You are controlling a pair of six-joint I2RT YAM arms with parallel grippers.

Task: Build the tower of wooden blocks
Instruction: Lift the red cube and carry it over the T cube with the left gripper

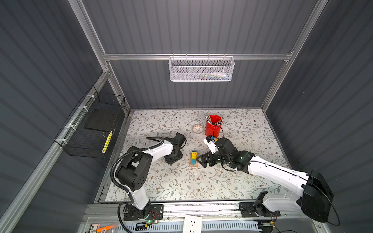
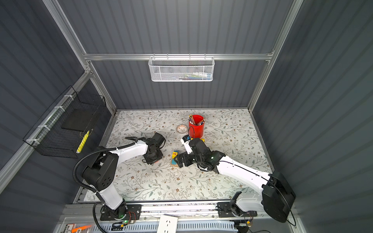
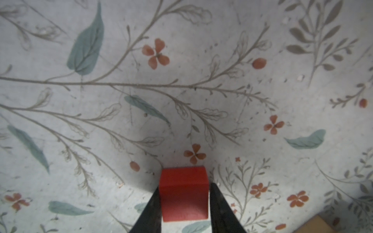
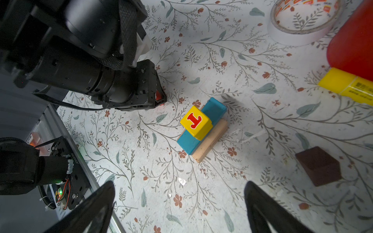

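A short stack stands mid-table: a tan bar (image 4: 212, 139) at the bottom, a teal bar (image 4: 214, 110) on it, and a yellow lettered cube (image 4: 196, 122) on top. The same stack (image 1: 194, 158) shows in both top views. Left of it, my left gripper (image 3: 184, 186) is down at the table, its fingers pressed against both sides of a red cube (image 3: 184, 193). My right gripper (image 4: 179, 183) hovers just right of the stack, open and holding nothing. A dark brown roof-shaped piece (image 4: 319, 166) lies on the table near it.
A red cup of pencils (image 1: 213, 126), a tape roll (image 1: 197, 128) and a yellow printed tube (image 4: 351, 86) sit behind the stack. A white mesh basket (image 1: 201, 69) hangs on the back wall, and a black wire basket (image 1: 90, 129) on the left wall.
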